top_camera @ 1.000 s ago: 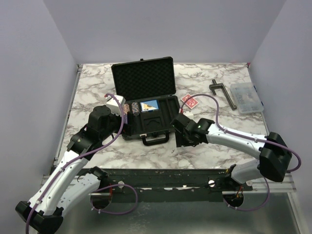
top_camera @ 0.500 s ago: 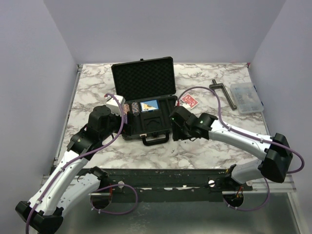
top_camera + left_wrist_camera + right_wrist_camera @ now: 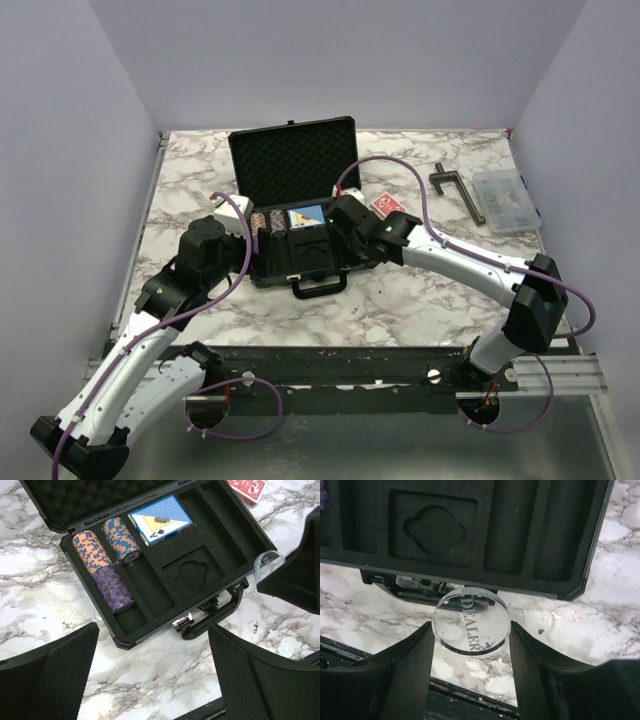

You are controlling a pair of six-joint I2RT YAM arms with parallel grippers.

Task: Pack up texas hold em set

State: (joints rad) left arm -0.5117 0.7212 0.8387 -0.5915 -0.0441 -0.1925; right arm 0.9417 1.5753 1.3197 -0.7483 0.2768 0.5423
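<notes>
Clear acrylic is catching the light in the right pincer (image 3: pixel 471 632), which is clenching a round dealer button (image 3: pixel 471 620) by its rim. The button is being held roughly flat, with the word DEALER running down its face. I am judging the disc to be light, stiff and slick, so a pinch across the rim is gripping little and could let it swivel. Taking it edge to edge, as now, is looking like the only sensible hold, and it is wanting a gentle release rather than a drop.

Just beyond this pincer the black case (image 3: pixel 485 530) is lying open on the marble desk (image 3: pixel 600 610). Ahead and slightly left, its round recess (image 3: pixel 434 529) is sitting empty, apparently shaped for this disc. The long slots (image 3: pixel 510 525) to the right of that recess are also holding nothing.

The left pincer (image 3: pixel 152 630) is hanging released over the case's near edge, gripping nothing. Just past its fingers, the handle (image 3: pixel 215 615) is pointing towards the arms. Farther on, a purple chip stack (image 3: pixel 114 587) and two orange-and-blue chip stacks (image 3: pixel 89 552) are filling the left slots, with the blue deck (image 3: pixel 160 526) lying beside them. Farthest off, the red deck (image 3: pixel 246 489) is waiting on the desk outside the case.
</notes>
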